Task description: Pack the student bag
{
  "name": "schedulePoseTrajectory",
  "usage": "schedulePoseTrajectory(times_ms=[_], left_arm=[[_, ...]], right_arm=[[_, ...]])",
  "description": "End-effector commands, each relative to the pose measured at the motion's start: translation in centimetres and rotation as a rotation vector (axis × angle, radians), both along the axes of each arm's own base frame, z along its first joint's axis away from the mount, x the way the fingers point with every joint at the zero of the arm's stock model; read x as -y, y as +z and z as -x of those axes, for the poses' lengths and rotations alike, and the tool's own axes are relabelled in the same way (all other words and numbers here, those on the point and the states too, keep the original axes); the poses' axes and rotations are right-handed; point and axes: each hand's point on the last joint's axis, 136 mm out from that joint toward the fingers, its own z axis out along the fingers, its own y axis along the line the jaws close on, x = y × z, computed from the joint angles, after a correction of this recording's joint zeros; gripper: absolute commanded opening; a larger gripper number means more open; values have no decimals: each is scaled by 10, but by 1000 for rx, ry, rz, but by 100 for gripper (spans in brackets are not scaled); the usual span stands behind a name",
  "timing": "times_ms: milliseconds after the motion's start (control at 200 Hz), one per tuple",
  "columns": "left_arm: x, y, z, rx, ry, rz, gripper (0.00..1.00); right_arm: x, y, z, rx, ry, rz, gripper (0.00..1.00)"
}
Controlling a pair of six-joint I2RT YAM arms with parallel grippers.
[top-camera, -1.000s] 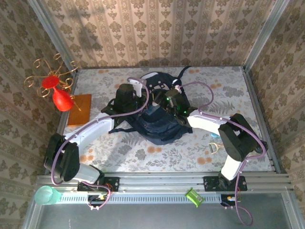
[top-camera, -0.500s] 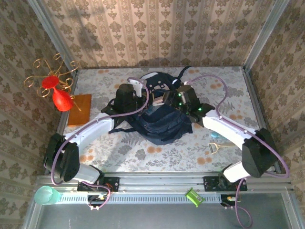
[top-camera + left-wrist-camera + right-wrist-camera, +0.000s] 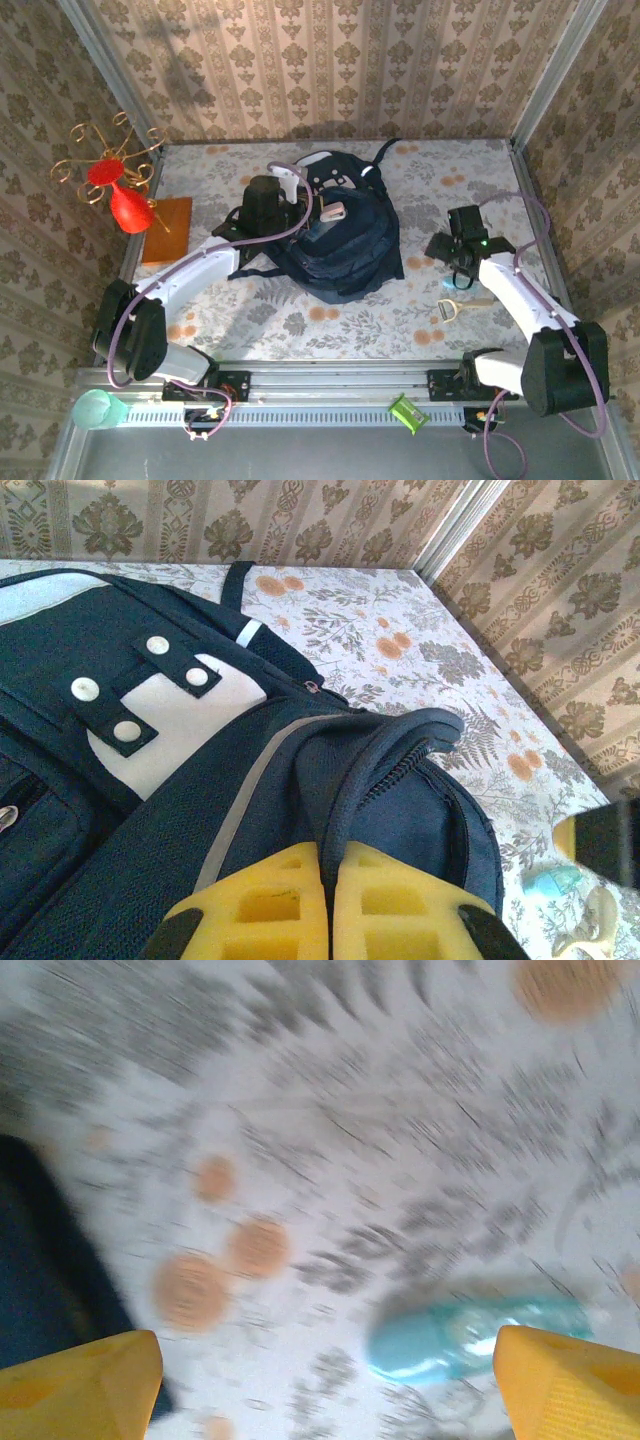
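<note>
At the far left of the table (image 3: 250, 315) a red vase (image 3: 125, 207) with gilt wire curls stands on an orange-brown board (image 3: 168, 230). A pale green cup (image 3: 93, 408) sits off the table at the near left corner.

The left arm (image 3: 200, 265) stretches from its base at the near edge, away and to the right, with its wrist over the left side of the student bag (image 3: 345, 245). The left gripper (image 3: 330, 885) is closed tight, its yellow pads (image 3: 265, 900) pinching a raised fold of navy fabric beside an open zip. The bag lies in the middle of the table towards the far side. Its white patches carry dark tabs with pale snaps, and a thin pale stripe runs across it.

A small green object (image 3: 405, 412) lies on the rail at the near edge.

The right arm (image 3: 520, 295) bends up from the near right. Its wrist is over bare table to the right of the bag and apart from it. The right gripper (image 3: 330, 1380) hangs with its fingers spread wide and nothing between them. Below it a light blue object (image 3: 460, 1335) lies on the table, blurred in the right wrist view. Just nearer lies a pale looped utensil (image 3: 452, 308).
</note>
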Motion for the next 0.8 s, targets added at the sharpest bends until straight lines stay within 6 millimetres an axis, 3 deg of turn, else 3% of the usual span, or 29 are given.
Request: schedulePoseTrajectory(times_ms=[0,200,795], left_arm=[[-2,28,-8,80,11,65,0],[-5,26,-8,80,18,68,0],[-5,23,-9,77,19,64,0]], right_arm=[[2,-20,14,-72,-15,-61,88],[10,-47,29,-137,-69,-96,87],[15,-56,-7,-51,-105,-137,82]])
